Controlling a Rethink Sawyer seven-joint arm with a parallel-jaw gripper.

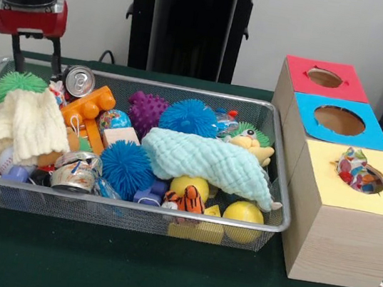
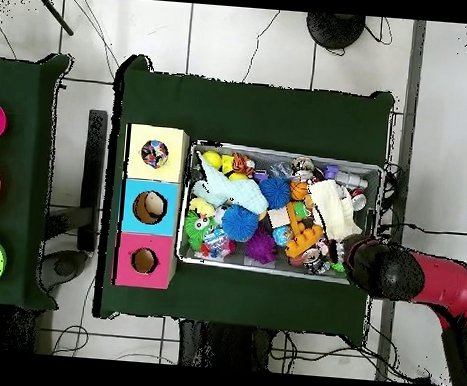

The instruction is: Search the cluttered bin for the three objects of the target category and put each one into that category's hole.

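Observation:
The wire mesh bin is full of toys; it also shows in the overhead view. One crumpled polka-dot wrapper sits in the hole of the yellow-topped box, seen from above as well. A dotted crumpled piece lies beside the orange toy; it looks like another wrapper. My gripper hangs open and empty over the bin's far left corner, next to a drink can on its side. In the overhead view the arm hides the gripper.
The blue-topped box and red-topped box stand behind the yellow one. In the bin lie a pale blue cloth, a cream knitted cloth, spiky blue balls, a dented can and yellow balls.

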